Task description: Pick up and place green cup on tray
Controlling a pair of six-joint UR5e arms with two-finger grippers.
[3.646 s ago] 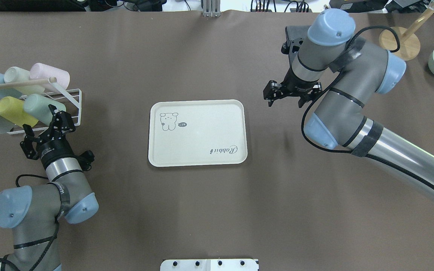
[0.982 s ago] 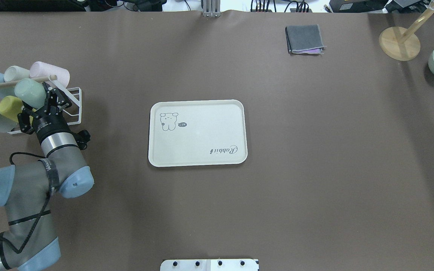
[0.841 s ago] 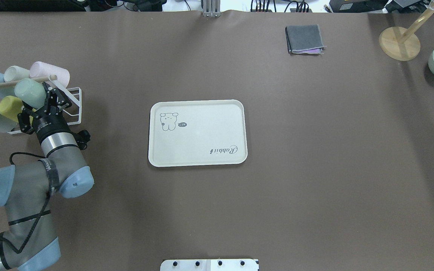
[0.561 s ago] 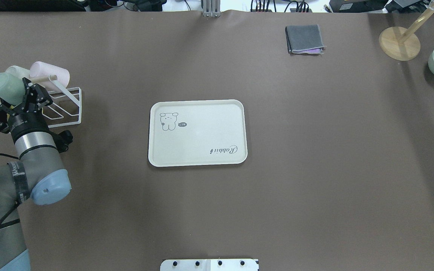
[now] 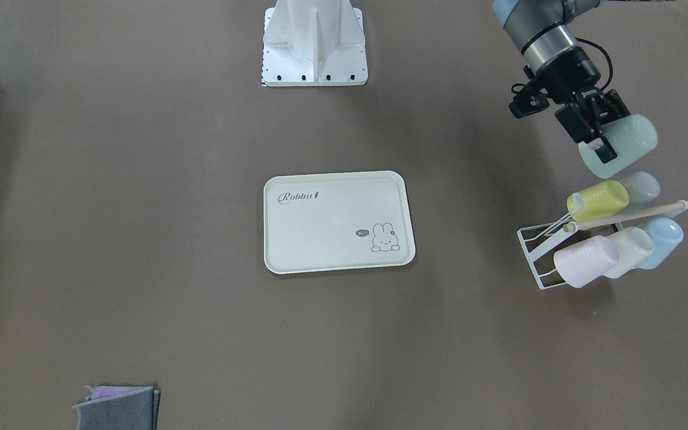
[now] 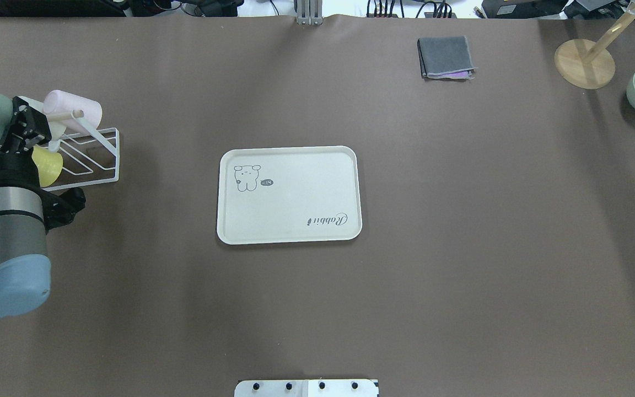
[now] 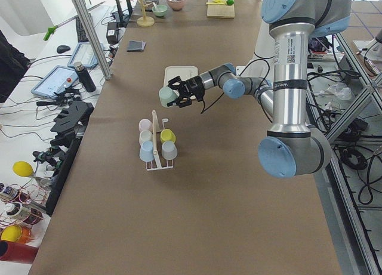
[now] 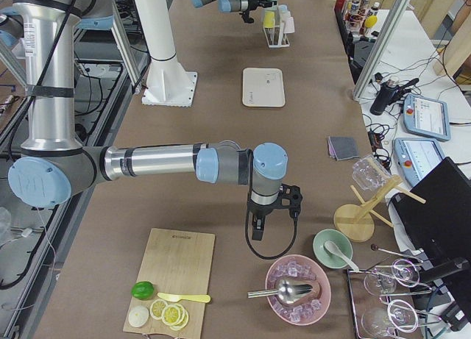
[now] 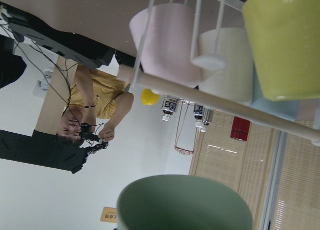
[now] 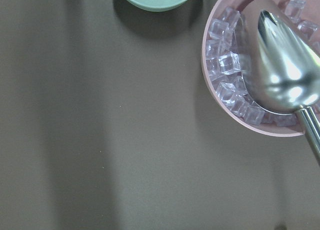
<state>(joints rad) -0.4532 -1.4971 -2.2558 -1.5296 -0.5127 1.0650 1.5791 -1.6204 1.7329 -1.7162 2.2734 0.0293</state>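
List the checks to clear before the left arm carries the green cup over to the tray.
1. Left pincer shut on the green cup: ok.
2. Green cup held clear above the rack and the other cups: ok, per the left side view.
3. Tray bare for the landing: ok.
4. Cup upright for setting down: not ok, it lies tilted on its side.
5. Right pincer away from the tray: ok, it hangs near the ice bowl.
6. Right pincer open or shut: cannot tell.
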